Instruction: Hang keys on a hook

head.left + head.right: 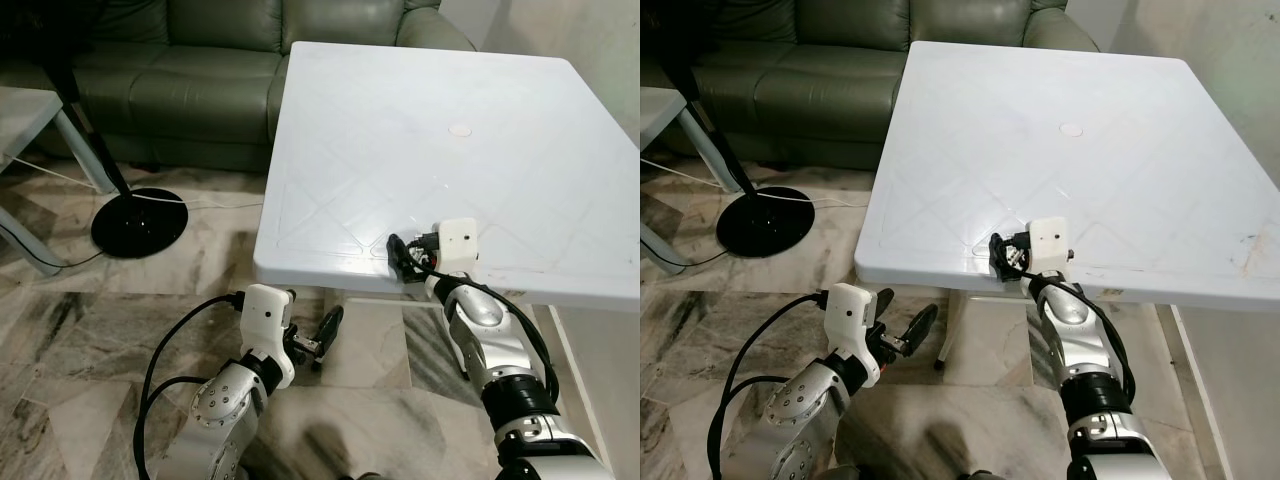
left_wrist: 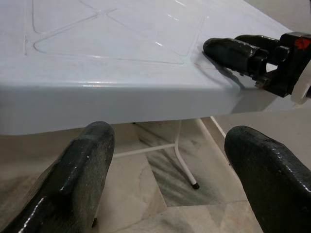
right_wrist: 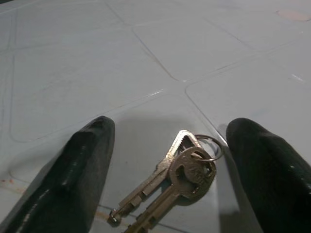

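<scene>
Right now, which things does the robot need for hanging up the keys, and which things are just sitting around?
For the job:
- keys, lying on the white table
- right gripper, open around the keys
- no hook can be seen

Just sitting around:
- green sofa
- black round stand base on the floor
- left gripper, open, low beside the table edge

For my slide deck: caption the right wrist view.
Open right gripper poised over keys lying on the white table.
</scene>
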{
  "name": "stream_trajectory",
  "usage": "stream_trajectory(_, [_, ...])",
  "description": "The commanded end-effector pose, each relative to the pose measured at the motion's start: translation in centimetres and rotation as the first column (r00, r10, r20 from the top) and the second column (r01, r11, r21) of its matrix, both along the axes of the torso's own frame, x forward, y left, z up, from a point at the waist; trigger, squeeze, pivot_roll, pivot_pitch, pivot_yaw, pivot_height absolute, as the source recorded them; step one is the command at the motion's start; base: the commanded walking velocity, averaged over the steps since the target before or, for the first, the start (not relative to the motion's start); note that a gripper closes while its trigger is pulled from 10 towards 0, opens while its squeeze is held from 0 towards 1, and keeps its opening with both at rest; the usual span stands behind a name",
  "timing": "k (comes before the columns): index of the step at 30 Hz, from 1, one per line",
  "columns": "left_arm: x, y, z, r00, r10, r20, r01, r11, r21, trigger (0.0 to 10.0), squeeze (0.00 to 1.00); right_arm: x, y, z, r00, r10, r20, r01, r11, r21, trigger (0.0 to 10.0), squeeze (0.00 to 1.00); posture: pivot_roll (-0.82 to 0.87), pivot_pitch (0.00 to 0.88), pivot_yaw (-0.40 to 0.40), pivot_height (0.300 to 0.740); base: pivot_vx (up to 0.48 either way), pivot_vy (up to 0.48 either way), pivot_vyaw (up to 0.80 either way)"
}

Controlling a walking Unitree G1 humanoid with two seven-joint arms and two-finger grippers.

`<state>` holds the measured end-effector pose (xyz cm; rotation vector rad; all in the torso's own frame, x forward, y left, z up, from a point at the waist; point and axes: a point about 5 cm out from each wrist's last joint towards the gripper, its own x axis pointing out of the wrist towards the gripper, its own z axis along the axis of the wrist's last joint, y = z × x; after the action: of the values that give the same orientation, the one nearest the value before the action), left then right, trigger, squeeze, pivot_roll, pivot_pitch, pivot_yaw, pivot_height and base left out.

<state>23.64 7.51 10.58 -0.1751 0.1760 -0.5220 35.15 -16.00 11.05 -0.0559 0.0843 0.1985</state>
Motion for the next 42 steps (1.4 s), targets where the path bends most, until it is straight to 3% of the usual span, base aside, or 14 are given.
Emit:
stream_trajectory(1, [-0.2,0.0,0.2,1.0,0.011,0.001,-0.011,1.0,0.004,10.0,0.0,-0.2,-0.1,-0.2,1.0,0.01,-0.019,-0.01,1.0,-0.01,0.8,0.0,0.04,0.171,-0.059,0.74,0.0,0.0,0.0])
stream_trajectory(2, [-0.2,0.0,0.2,1.0,0.012,0.0,-0.012,1.0,0.004,10.0,0.0,-0.3,-0.1,-0.2,1.0,0.012,-0.019,-0.012,1.0,-0.012,2.2,0.0,0.04,0.171,-0.059,0.74,0.0,0.0,0.0])
stream_trajectory(5, [-0.2,0.0,0.3,1.0,0.022,0.002,-0.022,1.0,0.006,10.0,0.0,-0.5,-0.3,-0.3,0.997,0.014,-0.072,-0.013,1.0,0.016,1.1,0.0,0.03,0.173,-0.063,0.74,0.0,0.0,0.0])
stream_trajectory(10, [-0.1,0.0,0.3,1.0,0.024,0.003,-0.024,1.0,0.008,10.0,0.0,-0.6,-0.3,-0.3,0.997,0.014,-0.082,-0.012,1.0,0.029,1.8,0.0,0.03,0.174,-0.064,0.74,0.0,0.0,0.0])
stream_trajectory(11, [-0.1,0.0,0.2,1.0,0.025,0.002,-0.025,1.0,0.008,10.0,0.0,-0.6,-0.3,-0.2,0.997,0.012,-0.082,-0.009,0.999,0.033,0.0,0.0,0.03,0.172,-0.063,0.74,0.0,0.0,0.0])
stream_trajectory(25, [0.3,-0.4,0.2,1.0,0.028,0.007,-0.028,1.0,0.007,10.0,0.0,-0.6,-1.1,0.5,0.998,-0.001,-0.056,0.003,0.999,0.037,0.0,0.0,0.02,0.157,-0.066,0.74,0.0,0.0,0.0])
stream_trajectory(42, [0.5,-0.7,0.3,0.999,0.032,0.019,-0.032,1.0,-0.001,10.0,0.0,-0.2,-0.8,1.2,1.0,0.006,-0.021,-0.004,0.998,0.055,0.0,0.0,0.03,0.127,-0.077,0.74,0.0,0.0,0.0])
